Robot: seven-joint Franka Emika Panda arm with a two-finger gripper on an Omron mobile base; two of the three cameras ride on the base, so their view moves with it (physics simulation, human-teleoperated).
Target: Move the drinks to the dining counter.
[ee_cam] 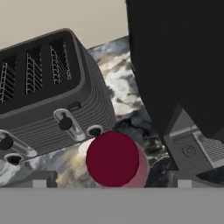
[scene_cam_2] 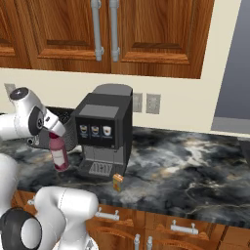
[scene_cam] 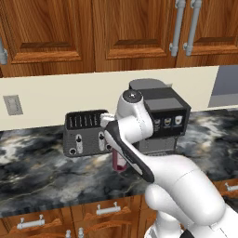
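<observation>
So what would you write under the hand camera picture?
Looking down on the pink bottle's dark red cap, between the toaster and coffee machine.

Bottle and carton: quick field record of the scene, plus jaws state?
bottle: maroon-pink bottle, dark red cap, upright on marbled counter, between toaster and coffee machine
carton: small orange-yellow carton near the counter's front edge, in front of the coffee machine
gripper: gripper directly above the bottle cap
jaws: open, holding nothing
task status: both drinks not yet picked up

White arm bent forward and down, tool pointing downward, its jaws spread wide, gripping nothing
</observation>
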